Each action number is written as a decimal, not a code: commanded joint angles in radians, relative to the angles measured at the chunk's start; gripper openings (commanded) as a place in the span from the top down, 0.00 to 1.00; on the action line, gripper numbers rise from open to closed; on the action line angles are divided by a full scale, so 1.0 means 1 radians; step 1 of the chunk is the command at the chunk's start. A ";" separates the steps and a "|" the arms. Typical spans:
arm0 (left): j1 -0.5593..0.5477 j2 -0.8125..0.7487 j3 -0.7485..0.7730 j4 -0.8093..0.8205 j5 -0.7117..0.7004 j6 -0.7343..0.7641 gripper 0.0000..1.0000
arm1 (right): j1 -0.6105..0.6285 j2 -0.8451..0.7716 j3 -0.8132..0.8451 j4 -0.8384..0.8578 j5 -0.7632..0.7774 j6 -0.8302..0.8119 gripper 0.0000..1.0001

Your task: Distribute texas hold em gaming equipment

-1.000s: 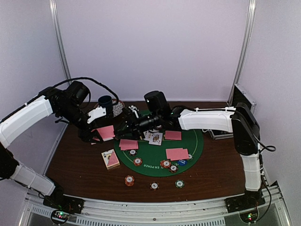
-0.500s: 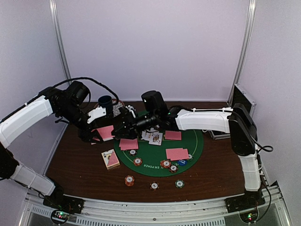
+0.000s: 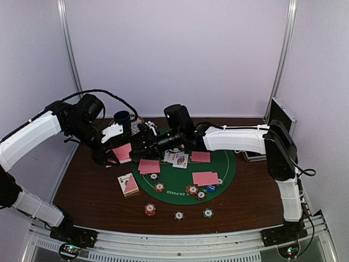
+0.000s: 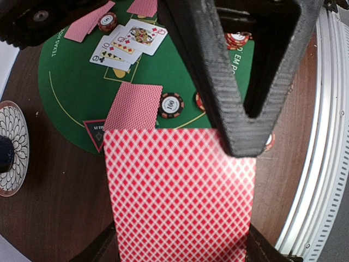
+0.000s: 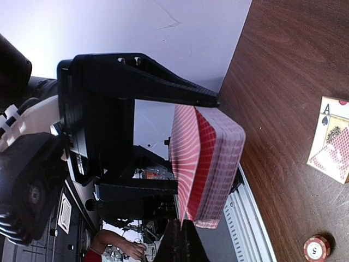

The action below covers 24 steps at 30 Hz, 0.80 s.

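Observation:
My left gripper (image 3: 119,153) is shut on a deck of pink-backed playing cards (image 3: 123,152), held above the table's left side; the deck (image 4: 180,196) fills the lower middle of the left wrist view. My right gripper (image 3: 136,146) reaches across to it and is shut on the deck's top card (image 5: 185,164), whose near edge is peeled off the stack (image 5: 221,169). Its fingertips (image 5: 182,237) pinch that edge. On the green mat (image 3: 226,164) lie face-up cards (image 3: 178,159), pink card pairs (image 3: 148,166) (image 3: 205,178) and striped chips (image 3: 160,187) (image 3: 191,189).
A dark cup (image 3: 122,118) on a patterned saucer (image 3: 136,126) stands behind the deck. A card box (image 3: 128,184) lies left of the mat. Chips (image 3: 150,209) (image 3: 179,215) (image 3: 208,213) sit near the front edge. A metal case (image 3: 279,115) stands at the far right.
My right gripper has shut on the top card's edge. The left arm and the deck have stayed where they were.

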 commanded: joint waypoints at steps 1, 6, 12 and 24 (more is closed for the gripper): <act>0.000 -0.019 0.005 0.029 0.014 -0.007 1.00 | -0.039 -0.071 -0.063 0.048 -0.001 -0.007 1.00; 0.000 -0.020 0.003 0.029 0.012 -0.006 1.00 | -0.095 -0.141 -0.177 0.103 0.003 0.006 1.00; 0.000 -0.020 -0.002 0.029 0.013 -0.009 1.00 | -0.163 -0.230 -0.329 0.185 0.006 0.040 1.00; 0.000 -0.020 -0.036 0.035 0.010 -0.010 1.00 | -0.359 -0.333 -0.509 -0.126 0.052 -0.229 1.00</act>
